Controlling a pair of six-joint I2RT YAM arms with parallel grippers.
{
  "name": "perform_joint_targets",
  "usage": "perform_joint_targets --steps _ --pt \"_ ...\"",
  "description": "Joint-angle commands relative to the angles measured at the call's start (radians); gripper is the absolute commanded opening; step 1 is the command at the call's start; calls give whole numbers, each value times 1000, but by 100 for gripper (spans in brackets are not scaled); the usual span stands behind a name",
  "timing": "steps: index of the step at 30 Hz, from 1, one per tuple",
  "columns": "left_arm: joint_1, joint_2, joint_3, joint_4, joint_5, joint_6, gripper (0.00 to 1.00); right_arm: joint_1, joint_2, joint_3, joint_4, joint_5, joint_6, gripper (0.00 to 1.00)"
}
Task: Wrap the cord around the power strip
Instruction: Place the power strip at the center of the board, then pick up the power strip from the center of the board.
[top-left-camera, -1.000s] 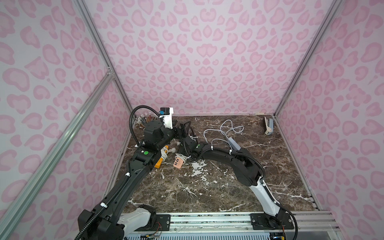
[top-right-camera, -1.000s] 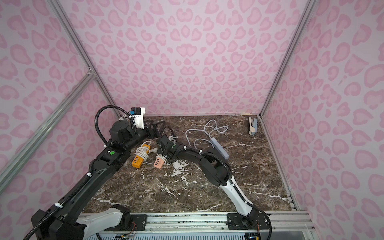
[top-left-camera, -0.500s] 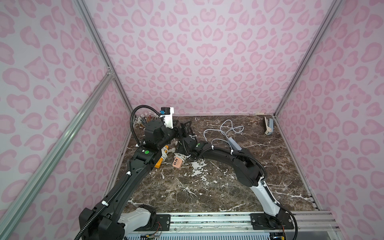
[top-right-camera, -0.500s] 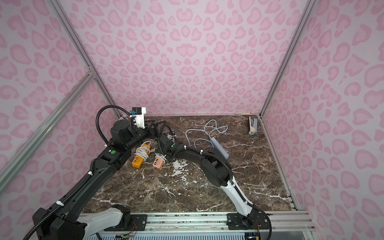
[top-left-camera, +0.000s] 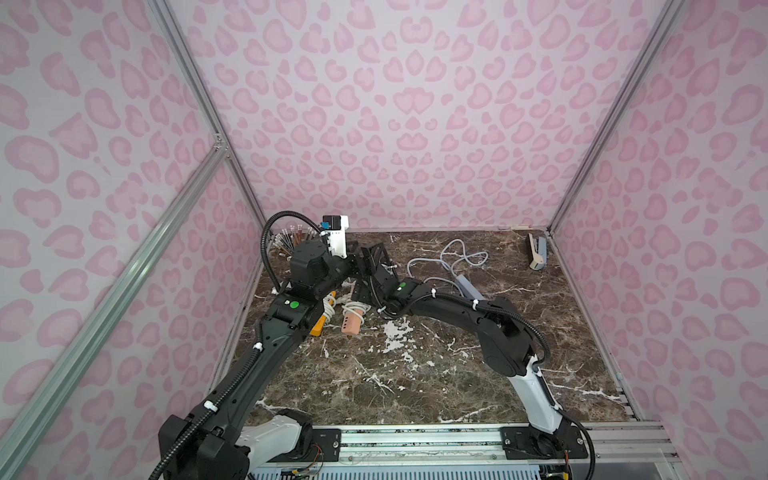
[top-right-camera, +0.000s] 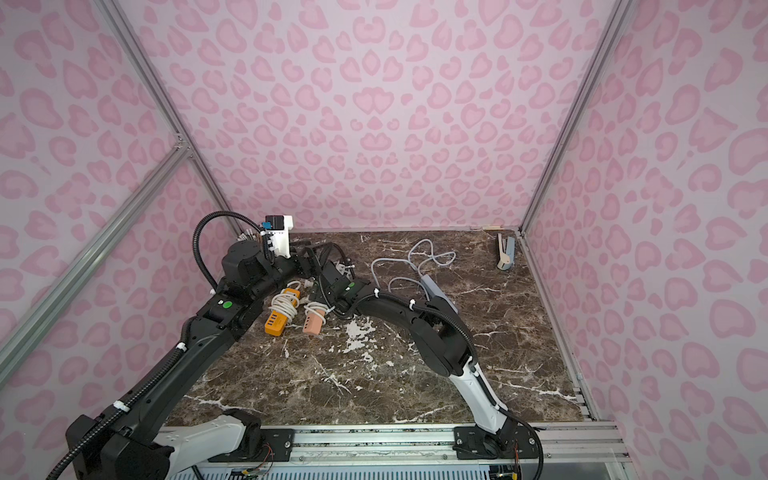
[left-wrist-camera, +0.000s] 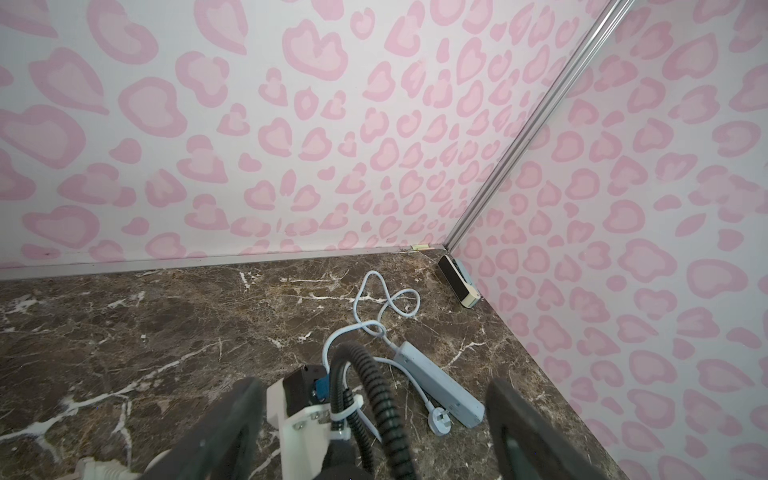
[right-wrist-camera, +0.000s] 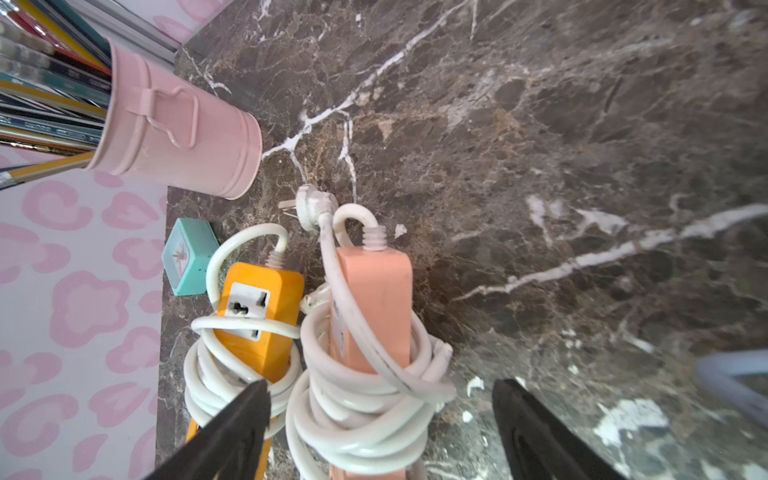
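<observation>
A pink power strip (right-wrist-camera: 374, 291) lies on the marble table (top-left-camera: 415, 374) with its white cord (right-wrist-camera: 357, 399) coiled round its middle and its plug (right-wrist-camera: 311, 205) loose at the end. My right gripper (right-wrist-camera: 382, 388) is open over that coil, one finger on each side, holding nothing. In both top views the strip (top-left-camera: 351, 324) (top-right-camera: 312, 324) is at the left. Further back a grey power strip (left-wrist-camera: 436, 386) (top-left-camera: 467, 286) lies with its grey cord (left-wrist-camera: 382, 307) (top-right-camera: 419, 262) loose in loops. My left gripper (left-wrist-camera: 374, 386) is open and empty above the right wrist.
An orange power strip (right-wrist-camera: 257, 316) (top-right-camera: 277, 324), also wrapped in white cord, lies against the pink one. A pink pencil cup (right-wrist-camera: 174, 137) and a small teal clock (right-wrist-camera: 187, 257) sit by the left wall. A stapler-like object (top-left-camera: 536, 251) rests in the back right corner.
My right gripper's jaws have spread wider over the pink strip's coil. It has risen a little, and my left arm has hardly moved.
</observation>
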Motion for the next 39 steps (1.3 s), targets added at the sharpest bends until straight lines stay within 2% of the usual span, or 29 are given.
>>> perform_joint_targets --steps 1,5,8,11,13,16,20,23,28,32,39 --pt "1 -1 7 34 1 8 85 -8 -63 -31 26 42 -22 89" --pt "2 7 23 25 -1 16 85 -29 -147 -82 11 109 -63 89" --pt "1 19 36 23 3 15 85 -73 -240 -173 40 143 -168 86" --pt "2 33 42 22 11 16 85 -190 -351 -315 80 89 -291 84" --pt "2 44 38 28 14 13 85 -301 -407 -396 92 -30 -400 83" --pt "-1 73 42 34 21 -1 84 -457 -446 -442 8 -113 -564 83" --pt "-15 126 54 63 21 -33 85 -564 -420 -433 -116 -23 -734 83" --pt "-32 182 89 63 30 -54 86 -599 -369 -412 -153 -8 -785 83" --pt "-73 244 143 63 50 -70 87 -613 -283 -372 -140 28 -794 80" --pt "-91 267 160 55 51 -73 86 -621 -200 -296 -135 -21 -794 71" --pt "-95 270 159 44 41 -75 85 -632 -95 -228 -159 -44 -802 61"
